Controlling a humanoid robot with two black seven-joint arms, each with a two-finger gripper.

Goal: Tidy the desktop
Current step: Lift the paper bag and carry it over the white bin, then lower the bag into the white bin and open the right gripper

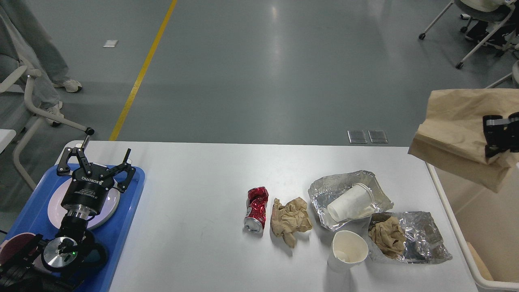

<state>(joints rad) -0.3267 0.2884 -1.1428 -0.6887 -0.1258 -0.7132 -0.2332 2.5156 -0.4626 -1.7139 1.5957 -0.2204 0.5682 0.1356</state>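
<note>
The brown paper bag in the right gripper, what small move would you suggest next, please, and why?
Probably open the right gripper and drop the brown paper bag: it hangs above the beige bin, clear of the desktop.

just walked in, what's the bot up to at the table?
It is clearing trash off the desktop. The right gripper is shut on a brown paper bag, held in the air over the beige bin beside the table's right end. The left gripper is open, hanging over the blue tray and holding nothing. On the table: a crushed red can, crumpled brown paper, two paper cups and foil wrappers.
</note>
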